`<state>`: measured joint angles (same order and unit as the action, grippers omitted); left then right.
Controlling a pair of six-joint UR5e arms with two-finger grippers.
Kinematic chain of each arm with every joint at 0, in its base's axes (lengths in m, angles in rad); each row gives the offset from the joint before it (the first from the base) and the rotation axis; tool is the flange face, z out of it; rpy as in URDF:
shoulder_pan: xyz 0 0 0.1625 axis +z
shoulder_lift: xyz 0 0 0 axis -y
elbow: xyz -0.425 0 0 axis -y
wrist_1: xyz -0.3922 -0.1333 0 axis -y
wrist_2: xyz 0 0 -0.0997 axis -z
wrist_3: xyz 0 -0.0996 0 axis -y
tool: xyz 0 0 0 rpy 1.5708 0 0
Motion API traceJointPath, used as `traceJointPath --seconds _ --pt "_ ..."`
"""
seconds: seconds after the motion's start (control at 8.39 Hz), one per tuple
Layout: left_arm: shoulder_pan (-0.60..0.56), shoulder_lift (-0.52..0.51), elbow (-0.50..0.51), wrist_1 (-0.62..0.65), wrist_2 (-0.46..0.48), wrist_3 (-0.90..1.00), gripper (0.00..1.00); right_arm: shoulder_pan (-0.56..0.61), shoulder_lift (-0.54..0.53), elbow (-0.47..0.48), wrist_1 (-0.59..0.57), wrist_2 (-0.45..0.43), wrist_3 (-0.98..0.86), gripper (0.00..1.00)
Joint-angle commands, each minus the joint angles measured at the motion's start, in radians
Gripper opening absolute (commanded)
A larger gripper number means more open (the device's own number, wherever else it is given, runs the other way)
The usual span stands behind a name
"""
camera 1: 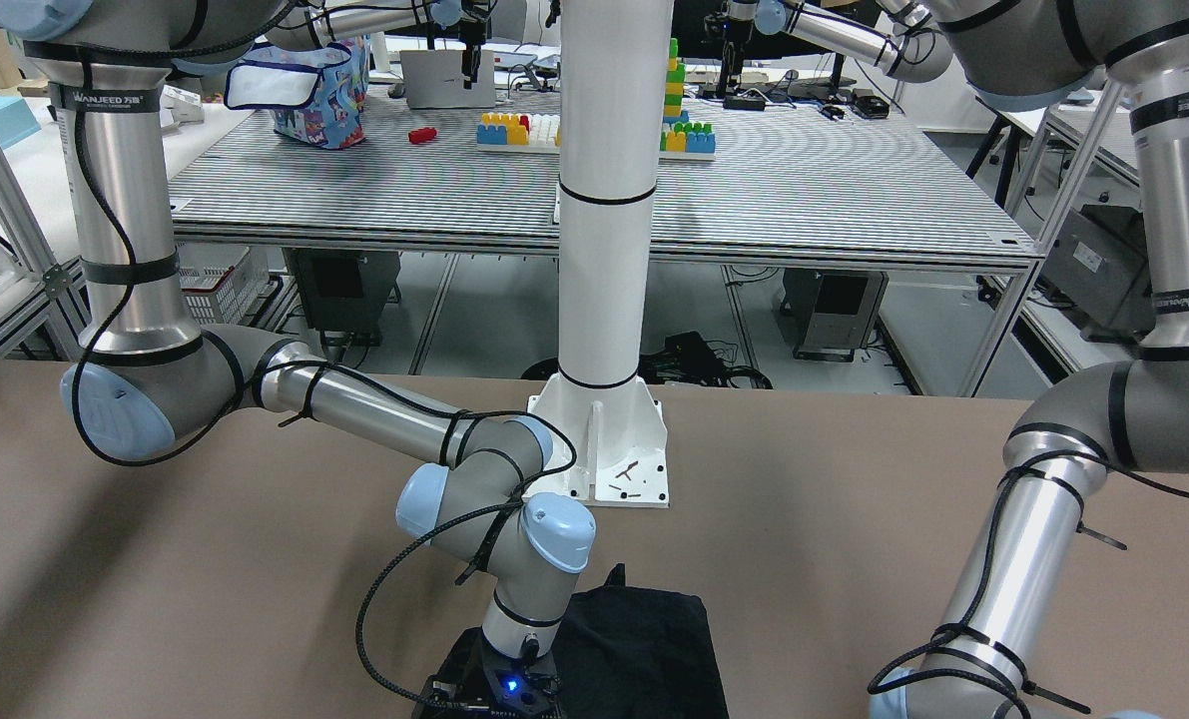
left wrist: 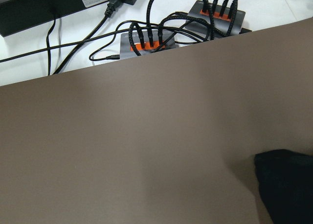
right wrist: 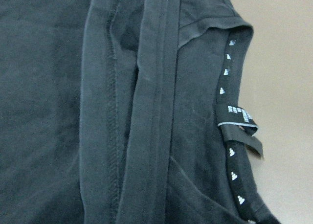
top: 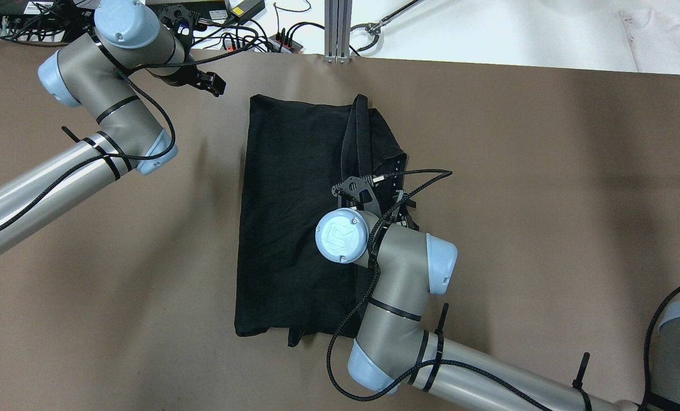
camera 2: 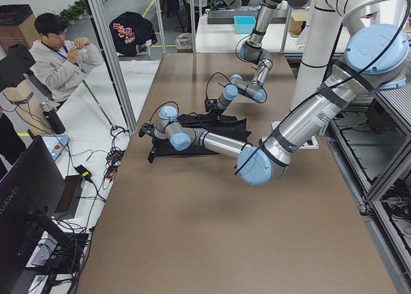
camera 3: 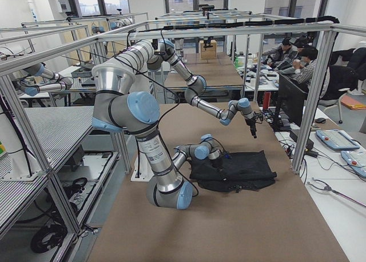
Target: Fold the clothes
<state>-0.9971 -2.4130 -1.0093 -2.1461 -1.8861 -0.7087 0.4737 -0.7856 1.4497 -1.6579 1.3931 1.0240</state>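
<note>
Black soft matte fabric, one rectangular piece of clothes (top: 294,217), lies flat on the brown matte table top (top: 545,200). It sits mid-table, in front of the white pillar's base plate (camera 1: 604,449).

- **Garment:** its right portion is doubled over. A long hemmed band (right wrist: 146,111) runs along the fold. A printed neck tape with a small dark label (right wrist: 237,119) sits at the outer edge.
- **Right gripper (top: 377,185):** low over the folded right portion. The jaws are hidden beneath the wrist, so I cannot tell whether they are parted or pinching cloth.
- **Left gripper (top: 211,85):** over bare table near the garment's far left corner, apart from the cloth. I cannot tell how its jaws stand.
- **Beyond the table's far edge:** grey power strips (left wrist: 146,40) with orange sockets and black cables lie on a white surface.
</note>
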Motion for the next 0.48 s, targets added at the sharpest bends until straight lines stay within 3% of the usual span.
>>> traceJointPath --seconds 0.0,0.36 --pt "0.002 0.000 0.000 0.000 0.001 -0.002 1.00 0.086 -0.070 0.020 0.004 0.117 -0.125 0.94" --pt "0.002 0.003 -0.003 0.000 0.001 -0.017 1.00 0.097 -0.140 0.108 0.044 0.127 -0.156 0.94"
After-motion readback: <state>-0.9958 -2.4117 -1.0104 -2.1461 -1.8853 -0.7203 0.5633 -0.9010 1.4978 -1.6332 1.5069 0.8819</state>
